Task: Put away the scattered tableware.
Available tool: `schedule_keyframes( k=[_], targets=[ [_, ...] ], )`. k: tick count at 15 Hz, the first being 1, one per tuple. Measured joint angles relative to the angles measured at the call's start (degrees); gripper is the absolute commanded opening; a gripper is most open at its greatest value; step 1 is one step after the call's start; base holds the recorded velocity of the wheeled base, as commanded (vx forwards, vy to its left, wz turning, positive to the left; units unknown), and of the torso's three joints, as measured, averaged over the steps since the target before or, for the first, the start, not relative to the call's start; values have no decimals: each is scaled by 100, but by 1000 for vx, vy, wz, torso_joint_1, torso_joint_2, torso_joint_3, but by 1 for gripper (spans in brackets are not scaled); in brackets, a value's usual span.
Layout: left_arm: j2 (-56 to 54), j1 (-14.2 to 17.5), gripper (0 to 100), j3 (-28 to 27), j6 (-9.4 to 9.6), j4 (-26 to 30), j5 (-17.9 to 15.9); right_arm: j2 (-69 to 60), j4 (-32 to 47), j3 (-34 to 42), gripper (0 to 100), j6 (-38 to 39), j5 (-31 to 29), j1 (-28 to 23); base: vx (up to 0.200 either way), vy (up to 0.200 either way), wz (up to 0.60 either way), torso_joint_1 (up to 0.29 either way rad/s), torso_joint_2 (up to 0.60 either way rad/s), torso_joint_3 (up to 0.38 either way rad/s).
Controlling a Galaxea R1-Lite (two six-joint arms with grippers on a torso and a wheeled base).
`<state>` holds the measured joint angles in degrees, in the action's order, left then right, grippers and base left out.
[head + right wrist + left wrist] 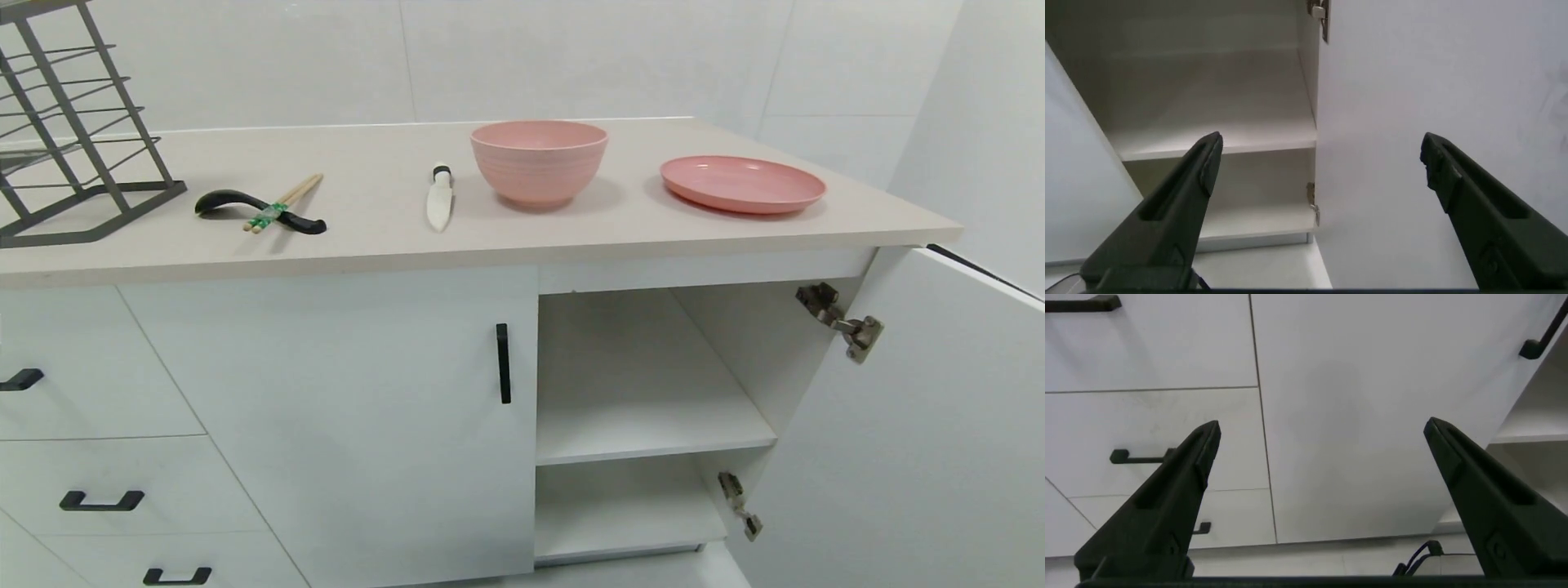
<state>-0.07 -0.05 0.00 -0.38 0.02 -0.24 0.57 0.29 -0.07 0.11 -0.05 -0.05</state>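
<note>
On worktop (367, 241), untouched: pink bowl (539, 159), pink plate (743, 184), white knife (439, 202), chopsticks (286, 200) across black spoon (220, 201). Left claw (1321, 433) and right claw (1319, 145) spread, empty, low before cabinet (326, 408). Nothing stowed; next likely lift 1 arm to plate, then open shelf (645, 416).

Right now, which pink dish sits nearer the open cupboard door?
The flat pink plate, at the right end of the counter near the open door; the deep pink bowl stands further left.
</note>
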Motion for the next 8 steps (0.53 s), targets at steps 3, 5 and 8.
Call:
schedule_keyframes(
  k=[3,5,8],
  targets=[
    [0,5,100,0,-5,0,0,0,-2,0,100,0,-13,-6,0,0,0,41,-63,-11],
    [0,5,100,0,-5,-12,-2,0,-11,-4,100,-1,-16,-5,0,0,0,207,-83,-63],
    [0,5,100,0,-5,5,0,2,4,0,100,-1,-13,-5,0,0,0,253,-189,-162]
  ],
)
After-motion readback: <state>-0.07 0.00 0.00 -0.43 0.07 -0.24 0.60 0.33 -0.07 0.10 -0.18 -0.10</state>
